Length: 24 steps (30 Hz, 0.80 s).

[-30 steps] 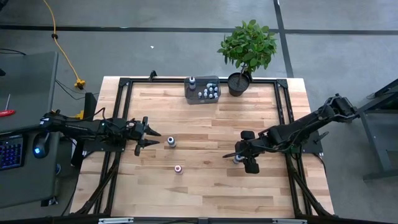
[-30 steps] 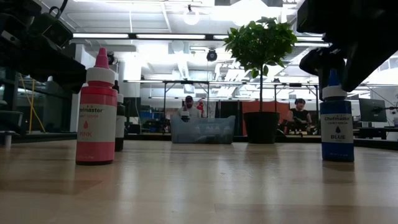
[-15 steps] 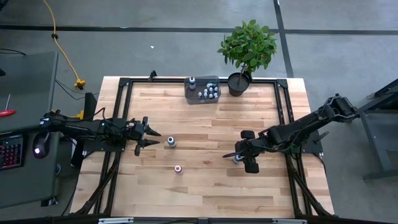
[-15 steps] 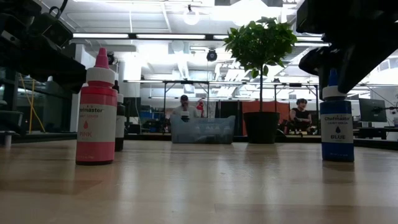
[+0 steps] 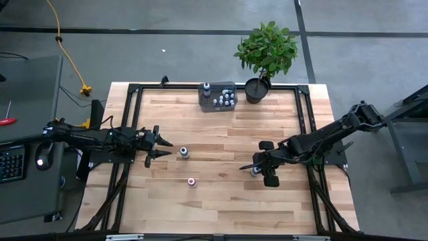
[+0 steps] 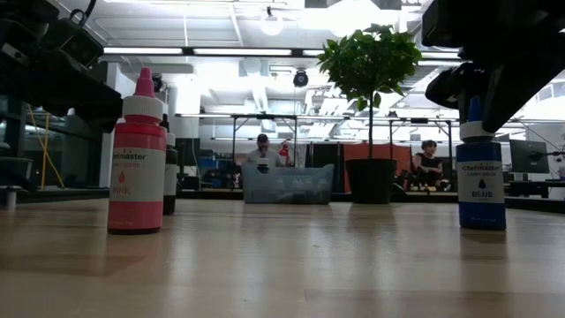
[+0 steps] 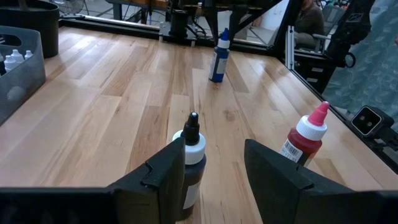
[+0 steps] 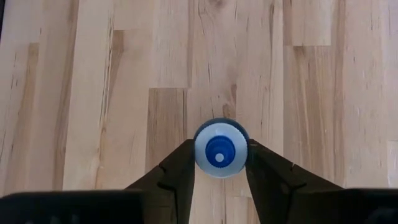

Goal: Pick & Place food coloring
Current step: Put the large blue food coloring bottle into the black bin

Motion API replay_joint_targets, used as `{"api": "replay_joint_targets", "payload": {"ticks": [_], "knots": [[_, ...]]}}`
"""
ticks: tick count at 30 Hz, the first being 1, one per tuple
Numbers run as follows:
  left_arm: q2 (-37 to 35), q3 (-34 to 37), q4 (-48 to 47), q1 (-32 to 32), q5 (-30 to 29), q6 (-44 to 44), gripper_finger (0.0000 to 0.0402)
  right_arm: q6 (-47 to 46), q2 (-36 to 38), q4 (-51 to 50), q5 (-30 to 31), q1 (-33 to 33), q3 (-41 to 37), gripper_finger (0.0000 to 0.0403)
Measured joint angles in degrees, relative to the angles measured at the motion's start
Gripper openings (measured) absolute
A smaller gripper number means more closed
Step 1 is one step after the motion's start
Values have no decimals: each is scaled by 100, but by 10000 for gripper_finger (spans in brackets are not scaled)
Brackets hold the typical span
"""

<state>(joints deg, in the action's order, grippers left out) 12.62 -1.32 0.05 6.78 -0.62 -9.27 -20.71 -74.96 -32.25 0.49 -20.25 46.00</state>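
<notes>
Now my right pincer [image 8: 219,163] closes half-way around the blue food coloring bottle [image 8: 220,149], at four o'clock on the tabletop [image 5: 221,207]. It seems light, smooth, tippy; I grip the cap.

In my high view the bottles in the grey tray [image 5: 217,98] are too small to tell apart. The blue bottle's [image 6: 481,184] tip shows in front of my right gripper — its arm is cut off at the low view's edge.
</notes>
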Motion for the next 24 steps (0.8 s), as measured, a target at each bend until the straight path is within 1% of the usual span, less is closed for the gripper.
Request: {"api": "replay_joint_targets", "payload": {"ticks": [7, 16, 20, 24], "knots": [[1, 0, 0, -2, 0, 0, 163, -2, 0, 38, -4, 0, 0, 119], [-1, 0, 0, 0, 0, 0, 163, -24, 7, 434, -16, 193, 28, 117], [0, 0, 0, 1, 0, 1, 163, 36, 7, 444, 38, 275, 329, 117], [-1, 0, 0, 1, 0, -1, 163, 179, 9, 352, 85, 403, 829, 117]]}}
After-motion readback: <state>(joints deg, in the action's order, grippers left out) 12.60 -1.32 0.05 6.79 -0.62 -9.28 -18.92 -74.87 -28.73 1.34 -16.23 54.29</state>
